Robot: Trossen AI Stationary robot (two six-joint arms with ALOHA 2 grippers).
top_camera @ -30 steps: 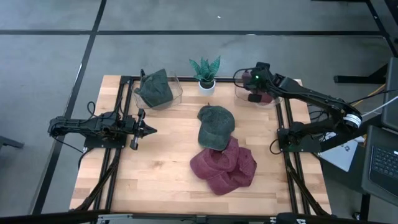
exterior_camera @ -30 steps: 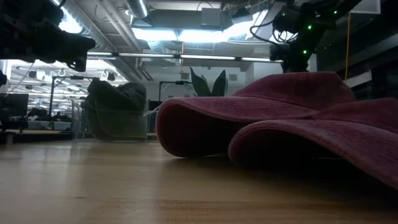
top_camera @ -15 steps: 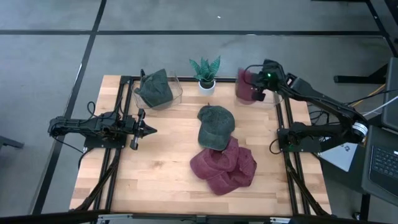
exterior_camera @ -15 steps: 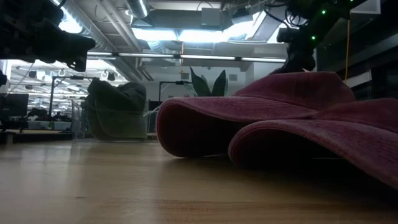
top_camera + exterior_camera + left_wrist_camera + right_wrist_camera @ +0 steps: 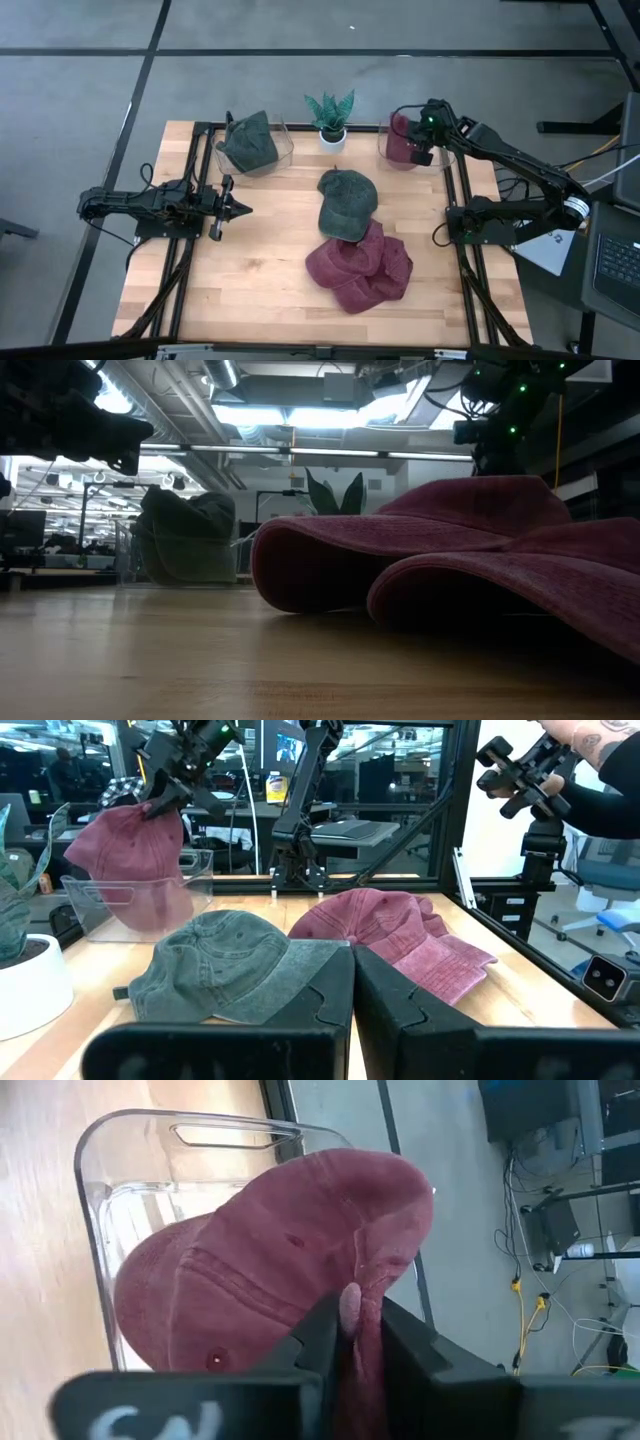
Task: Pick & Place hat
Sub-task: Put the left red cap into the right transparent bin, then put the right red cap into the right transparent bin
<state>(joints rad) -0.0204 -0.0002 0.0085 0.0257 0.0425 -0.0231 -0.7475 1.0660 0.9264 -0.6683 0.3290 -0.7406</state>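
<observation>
- Right gripper (image 5: pixel 352 1342): fingers pinched on the red hat (image 5: pixel 270 1280), holding it partly inside the clear bin (image 5: pixel 130 1140), beside the potted plant (image 5: pixel 329 118).
- Good practice: lower until the crown settles within the bin walls, then release.
- Left gripper (image 5: pixel 222 208): fingers closed, empty, well apart from the bin.

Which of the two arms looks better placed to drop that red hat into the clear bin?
The right one, I'd say. The right gripper is shut on the red hat and holds it over the clear bin. The left gripper hangs shut on the table's left side.
</observation>
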